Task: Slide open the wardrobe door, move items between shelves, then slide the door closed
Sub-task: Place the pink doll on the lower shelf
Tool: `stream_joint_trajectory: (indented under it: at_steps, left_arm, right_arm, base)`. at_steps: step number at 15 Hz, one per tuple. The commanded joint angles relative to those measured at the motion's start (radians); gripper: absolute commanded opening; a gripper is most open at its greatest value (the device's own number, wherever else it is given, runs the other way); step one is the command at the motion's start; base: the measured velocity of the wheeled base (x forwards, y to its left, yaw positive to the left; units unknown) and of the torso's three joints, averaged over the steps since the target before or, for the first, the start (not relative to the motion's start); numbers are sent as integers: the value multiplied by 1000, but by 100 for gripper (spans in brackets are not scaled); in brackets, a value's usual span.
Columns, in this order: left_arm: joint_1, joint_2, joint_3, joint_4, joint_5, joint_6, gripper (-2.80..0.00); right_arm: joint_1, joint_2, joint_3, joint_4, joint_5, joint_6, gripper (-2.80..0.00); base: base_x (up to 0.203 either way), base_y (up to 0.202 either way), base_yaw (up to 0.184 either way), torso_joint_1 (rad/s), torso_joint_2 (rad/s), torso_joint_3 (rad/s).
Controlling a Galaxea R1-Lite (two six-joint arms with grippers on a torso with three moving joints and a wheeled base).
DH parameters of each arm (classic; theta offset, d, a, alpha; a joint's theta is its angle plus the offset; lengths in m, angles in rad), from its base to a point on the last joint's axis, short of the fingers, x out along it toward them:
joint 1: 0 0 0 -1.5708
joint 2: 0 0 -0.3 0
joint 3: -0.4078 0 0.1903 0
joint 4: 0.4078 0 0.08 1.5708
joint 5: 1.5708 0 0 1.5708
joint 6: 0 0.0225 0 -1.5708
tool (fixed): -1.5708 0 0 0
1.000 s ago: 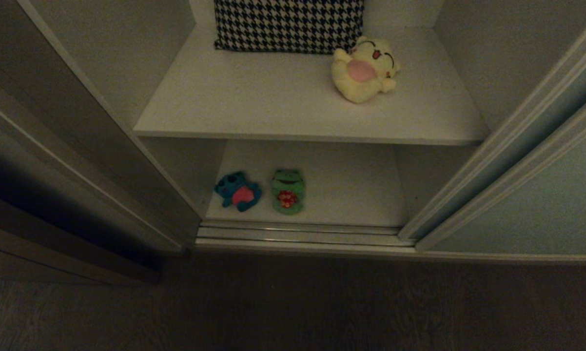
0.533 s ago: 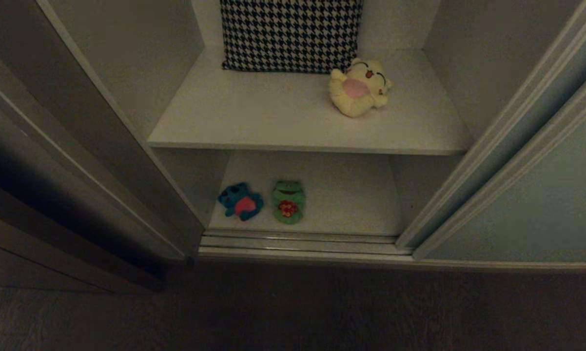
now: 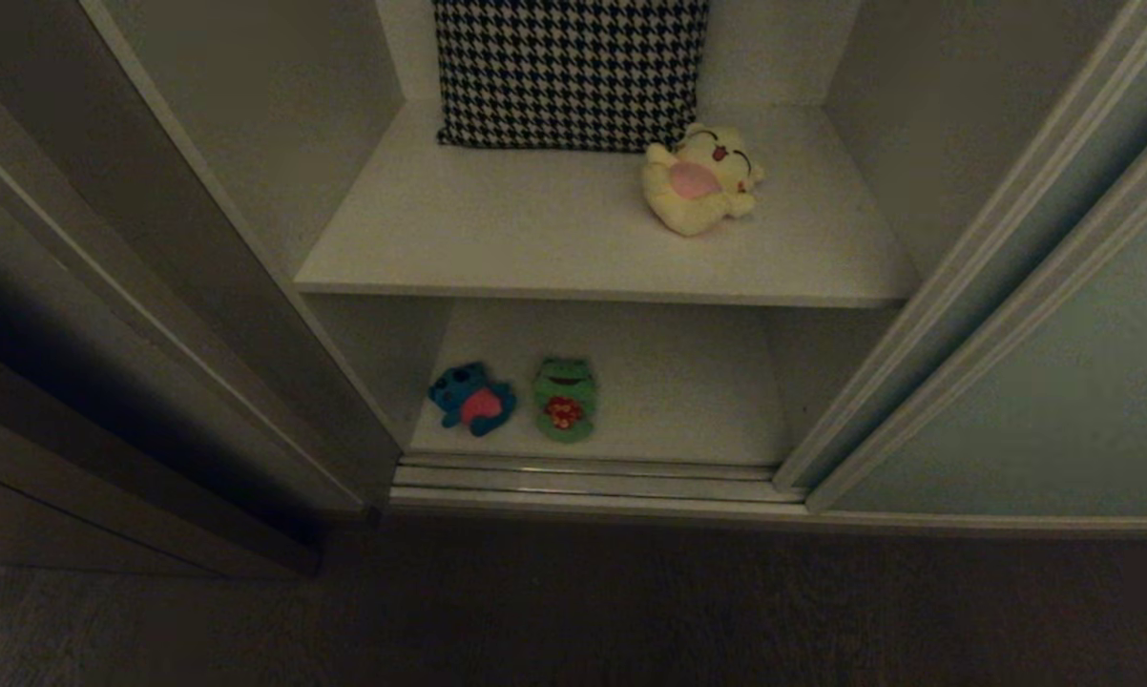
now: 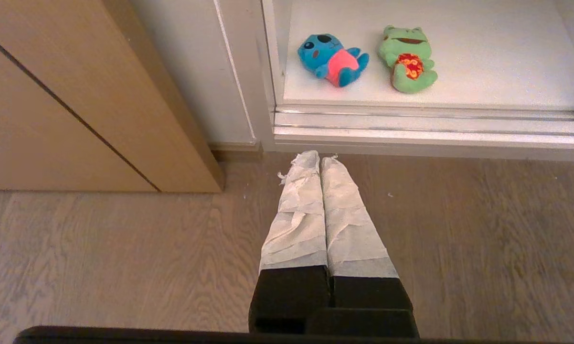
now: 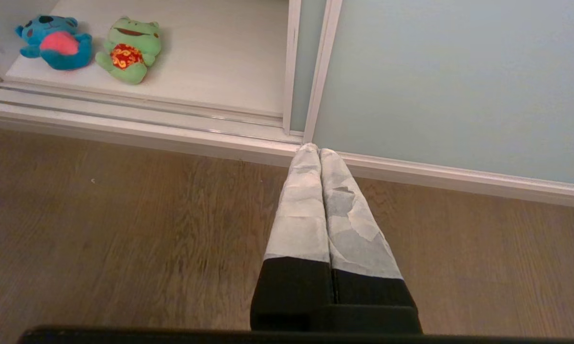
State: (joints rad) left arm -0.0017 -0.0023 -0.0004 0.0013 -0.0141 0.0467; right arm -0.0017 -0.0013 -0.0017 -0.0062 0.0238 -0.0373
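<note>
The sliding wardrobe door [image 3: 1060, 382] stands slid to the right, leaving the shelves exposed. On the upper shelf [image 3: 497, 239] lies the yellow plush toy [image 3: 698, 181]. The blue toy [image 3: 471, 399] and the green frog [image 3: 564, 399] lie side by side at the left front of the lower shelf [image 3: 678, 401]. Neither arm shows in the head view. My left gripper [image 4: 319, 157] hangs shut and empty over the wooden floor, short of the blue toy [image 4: 332, 59] and frog [image 4: 408, 59]. My right gripper [image 5: 315, 149] is shut and empty too, near the door's [image 5: 449, 81] lower edge.
A houndstooth cushion [image 3: 569, 72] leans at the back of the upper shelf. Silver floor rails [image 3: 583, 477] run along the wardrobe's threshold. A brown wooden frame [image 3: 106, 410] stands to the left. Wooden floor [image 3: 573, 611] lies in front.
The whole head view has shifted: the wardrobe's contents sit lower in the picture and a bit smaller, so the camera moved. The toys keep their places on the shelves.
</note>
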Motion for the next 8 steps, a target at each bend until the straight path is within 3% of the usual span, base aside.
stream_joint_trajectory:
  at_steps: [1, 8]
  left_arm:
    - [0, 2, -1, -3, -1, -5, -280]
    - [0, 2, 0, -4, -9, 2, -280]
  right_arm:
    - [0, 0, 0, 0, 1, -1, -280]
    - [0, 0, 0, -1, 1, 1, -280]
  base:
    - [0, 0, 0, 0, 0, 0]
    - [0, 0, 0, 0, 0, 0]
